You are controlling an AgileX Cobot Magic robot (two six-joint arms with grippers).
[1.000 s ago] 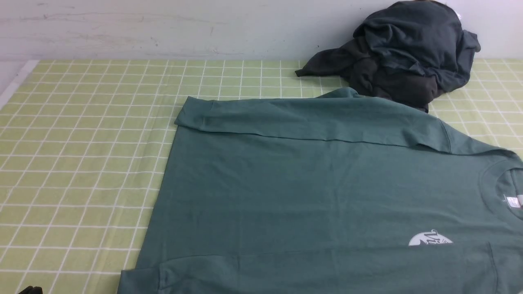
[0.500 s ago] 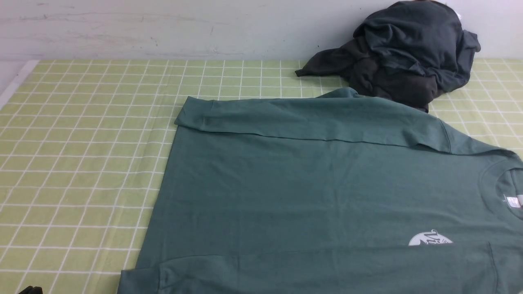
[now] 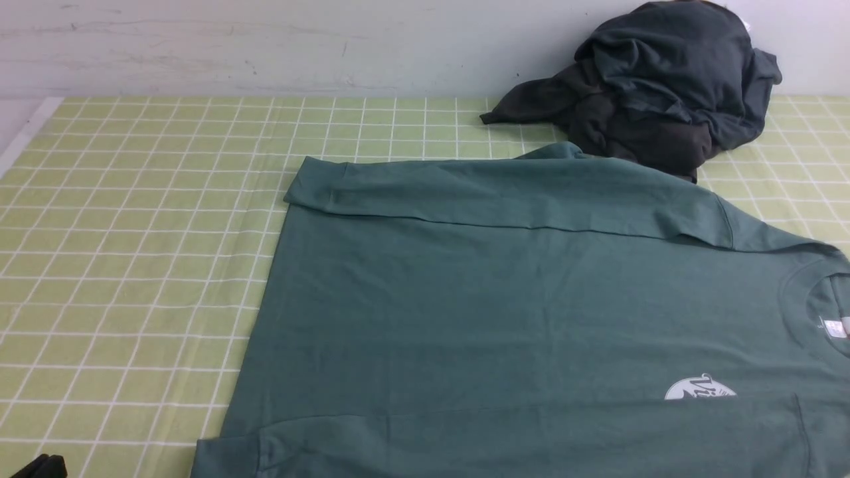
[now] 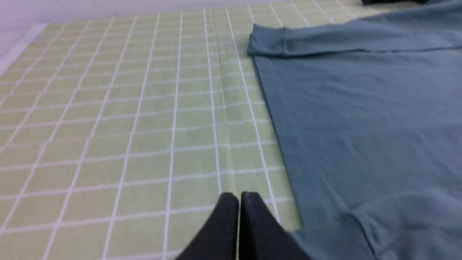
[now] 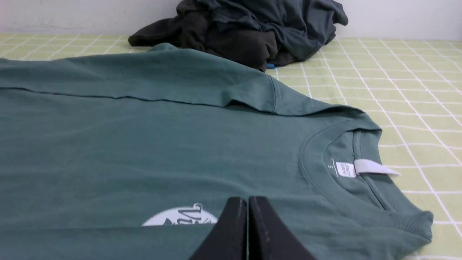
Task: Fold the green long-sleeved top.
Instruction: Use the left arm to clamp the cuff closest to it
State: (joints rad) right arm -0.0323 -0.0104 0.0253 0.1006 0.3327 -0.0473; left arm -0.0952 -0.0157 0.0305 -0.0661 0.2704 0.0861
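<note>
The green long-sleeved top [image 3: 505, 299] is spread flat on the checked counter [image 3: 133, 232], sleeves folded in. The left claw [image 4: 238, 198] and right claw [image 5: 248, 201] are held fully closed, nothing gripped.

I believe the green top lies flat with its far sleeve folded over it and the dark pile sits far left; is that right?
Not quite: the front view shows the dark pile at the far right. The top does lie flat, its far sleeve folded over it.
</note>
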